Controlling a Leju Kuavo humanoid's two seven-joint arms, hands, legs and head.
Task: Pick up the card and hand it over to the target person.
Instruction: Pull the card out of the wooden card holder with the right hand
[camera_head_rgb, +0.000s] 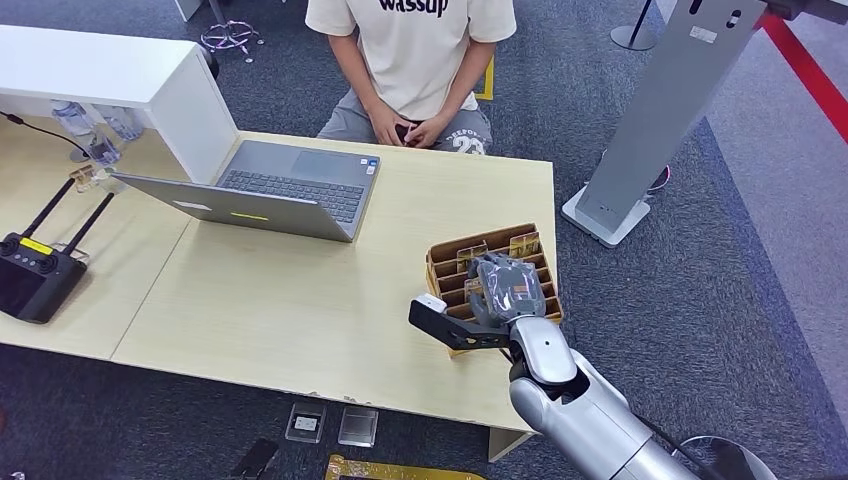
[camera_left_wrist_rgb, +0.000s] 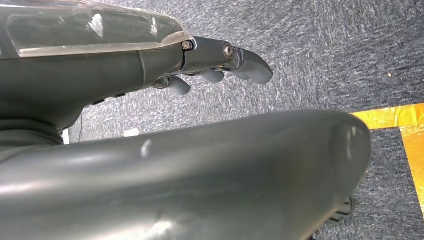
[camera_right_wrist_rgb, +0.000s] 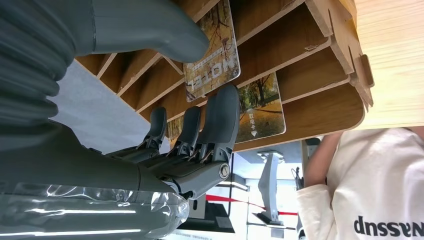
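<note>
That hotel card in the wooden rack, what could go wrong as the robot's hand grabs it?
The card sits between the right hand's thumb and fingers; if the pinch is shallow, it might slip. A second card stands close beside the fingers and could get dragged out. The light wooden rack sits near the table edge; a snag might shift it.
</note>
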